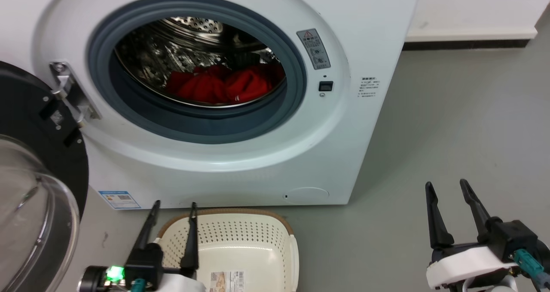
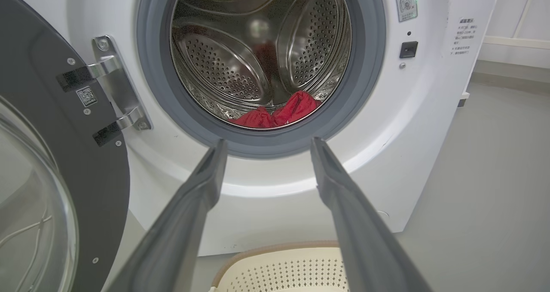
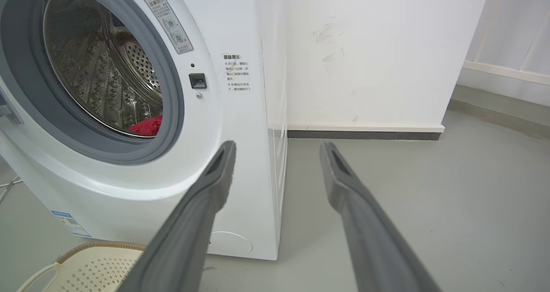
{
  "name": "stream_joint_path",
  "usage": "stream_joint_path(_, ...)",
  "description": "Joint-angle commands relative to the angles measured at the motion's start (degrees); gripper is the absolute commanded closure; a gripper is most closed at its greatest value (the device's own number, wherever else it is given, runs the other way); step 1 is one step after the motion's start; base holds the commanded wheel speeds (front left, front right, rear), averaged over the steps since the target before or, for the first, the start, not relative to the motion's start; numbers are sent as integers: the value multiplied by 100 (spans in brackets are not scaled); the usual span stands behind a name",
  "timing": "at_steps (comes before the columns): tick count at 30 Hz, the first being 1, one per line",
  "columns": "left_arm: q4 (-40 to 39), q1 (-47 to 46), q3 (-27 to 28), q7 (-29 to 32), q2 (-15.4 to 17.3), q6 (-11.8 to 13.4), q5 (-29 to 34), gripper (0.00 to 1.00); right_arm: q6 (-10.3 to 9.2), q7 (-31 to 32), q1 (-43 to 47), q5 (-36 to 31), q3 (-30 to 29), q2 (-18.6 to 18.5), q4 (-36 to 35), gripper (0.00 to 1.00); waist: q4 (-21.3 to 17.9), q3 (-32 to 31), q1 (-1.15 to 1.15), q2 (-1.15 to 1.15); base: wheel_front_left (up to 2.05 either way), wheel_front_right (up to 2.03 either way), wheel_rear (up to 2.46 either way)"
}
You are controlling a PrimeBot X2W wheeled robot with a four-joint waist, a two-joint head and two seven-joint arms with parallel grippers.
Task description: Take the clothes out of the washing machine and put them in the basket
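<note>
Facing washing machine | clothes heaped low in its drum | prob soft, light, floppy: pinch top fold | L gripper & R gripper both spread, empty, in front of machine | basket at its foot

Grey floor, smooth, faintly scuffed.
Washing machine stands on it, with the white wall and its dark skirting strip behind and to the right. Basket sits on the floor just in front of the machine's base, below the porthole; contact between the two can't be made out.
</note>
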Motion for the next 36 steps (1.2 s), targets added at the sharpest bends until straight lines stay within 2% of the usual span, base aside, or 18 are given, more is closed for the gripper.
stream_joint_path(1, -9, -22, 110, -16, 14, 49, -80, 0, -4, -15, -103, 41, 11, -14, -30, 0, -154, 193, 0, 0, 0, 0, 0)
stream_joint_path(6, 21, -421, 377, -16, 129, -72, -127, 0, -4, -15, -328, 233, 37, -11, -100, 0, -511, 795, 0, 0, 0, 0, 0)
stream_joint_path(11, 200, -1216, 649, -16, 498, -263, -77, 0, -4, -14, -547, 361, 103, -8, -205, 0, -798, 1514, 0, 0, 0, 0, 0)
stream_joint_path(14, 498, -1873, 701, -15, 778, -444, -39, 0, -4, -14, -688, 393, 79, -7, -222, 0, -921, 1956, 0, 0, 0, 0, 0)
stream_joint_path(19, 1454, -3327, 695, 41, 1272, -769, -24, 0, -4, -14, -979, 475, 96, -6, -354, 0, -1062, 2657, 0, 0, 0, 0, 0)
stream_joint_path(24, 2288, -5033, 613, 752, 1675, -915, 17, 0, -4, -15, -1225, 620, 85, -7, -535, 0, -1147, 3284, 0, 0, 0, 0, 0)
stream_joint_path(25, 2421, -5417, 563, 1057, 1773, -963, 8, 0, -4, -14, -1232, 613, 98, -6, -556, 0, -1166, 3433, 0, 0, 0, 0, 0)
stream_joint_path(26, 2805, -6461, 327, 1636, 1995, -1047, 68, 0, -4, -14, -1410, 607, 144, -3, -633, 0, -1201, 3820, 0, 0, 0, 0, 0)
stream_joint_path(27, 2940, -6800, 295, 1800, 1995, -1054, 17, 0, -4, -15, -1431, 608, 144, -4, -658, 0, -1202, 3929, 0, 0, 0, 0, 0)
stream_joint_path(31, 3577, -8019, 35, 2562, 2224, -1092, 90, 0, -4, -15, -1588, 652, 266, -3, -755, 0, -1290, 4315, 0, 0, 0, 0, 0)
stream_joint_path(36, 4203, -9053, -361, 3463, 2499, -1101, 16, 0, -5, -14, -1651, 810, 473, -5, -889, 0, -1523, 4634, 0, 0, 0, 0, 0)
